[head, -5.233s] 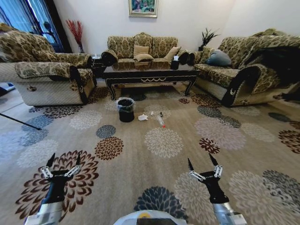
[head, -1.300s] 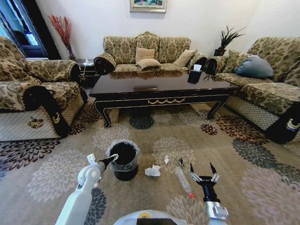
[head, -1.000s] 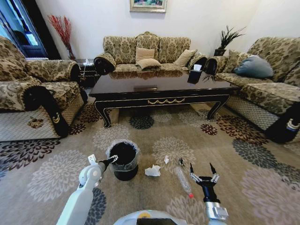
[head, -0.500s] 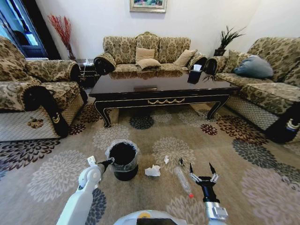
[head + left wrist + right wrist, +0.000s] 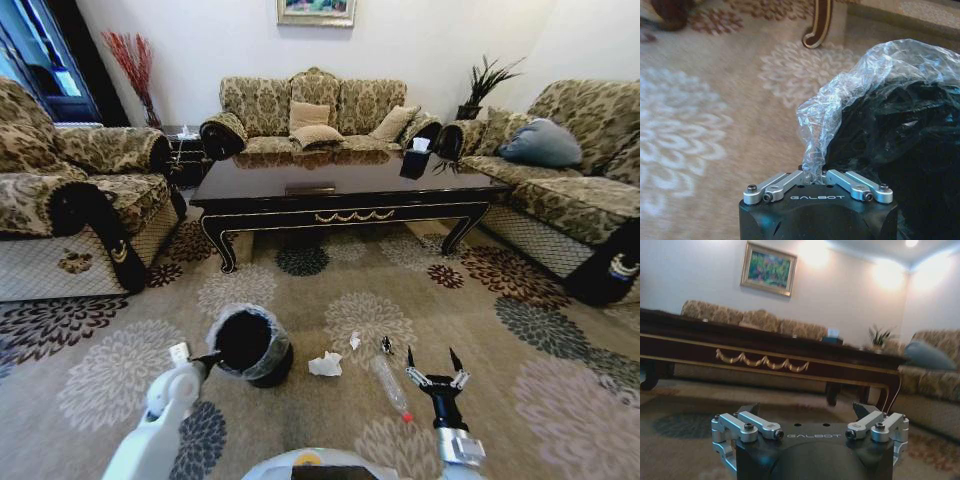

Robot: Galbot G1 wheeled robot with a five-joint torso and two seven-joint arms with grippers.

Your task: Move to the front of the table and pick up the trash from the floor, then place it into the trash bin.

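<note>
The black trash bin (image 5: 250, 346) leans over toward my left, its mouth turned to the camera. My left gripper (image 5: 207, 358) is shut on the fold of clear plastic liner (image 5: 826, 116) at its rim, with the liner pinched between the left gripper's (image 5: 812, 176) fingers. On the flowered floor (image 5: 520, 400) lie a crumpled white paper wad (image 5: 325, 364), a tiny white scrap (image 5: 354, 341) and a clear bottle (image 5: 389, 383) with a red cap. My right gripper (image 5: 433, 366) hovers open just right of the bottle. The dark table (image 5: 340, 188) stands beyond.
A small dark object (image 5: 386, 346) lies by the bottle's far end. Sofas (image 5: 310, 112) ring the table on three sides. A curved table leg (image 5: 819, 22) stands past the bin. In the right wrist view, the right gripper (image 5: 805, 410) faces the table's gold-trimmed apron (image 5: 760, 360).
The robot has driven closer to the table. In the last half second my left arm drew back and the bin tipped over toward it. The right gripper moved too.
</note>
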